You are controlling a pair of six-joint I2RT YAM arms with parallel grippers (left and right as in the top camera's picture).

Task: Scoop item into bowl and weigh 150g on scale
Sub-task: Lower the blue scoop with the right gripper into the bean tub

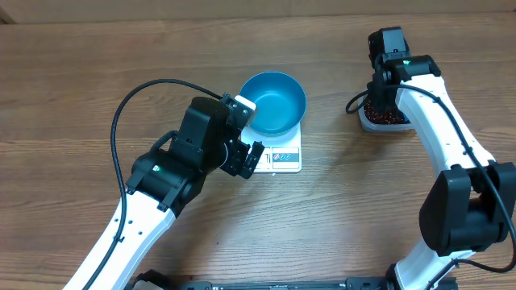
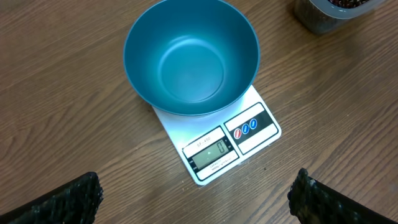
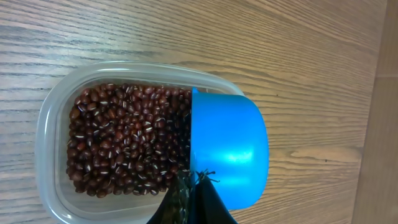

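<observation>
The blue bowl (image 1: 274,101) (image 2: 191,59) stands empty on the white scale (image 1: 284,158) (image 2: 227,146), whose display faces my left gripper. My left gripper (image 1: 250,131) (image 2: 196,194) hovers just in front of the scale, open wide, with nothing between its fingers. The red-brown beans (image 3: 124,140) (image 1: 385,114) fill a clear plastic tub (image 3: 50,112) at the right. My right gripper (image 3: 196,180) (image 1: 379,95) is shut on the handle of a small blue scoop (image 3: 227,152). The scoop is turned on its side at the tub's right end, its rim against the beans.
Bare wooden tabletop surrounds the scale and the tub. A black cable (image 1: 129,105) loops over the table left of my left arm. The table's far edge runs along the top of the overhead view.
</observation>
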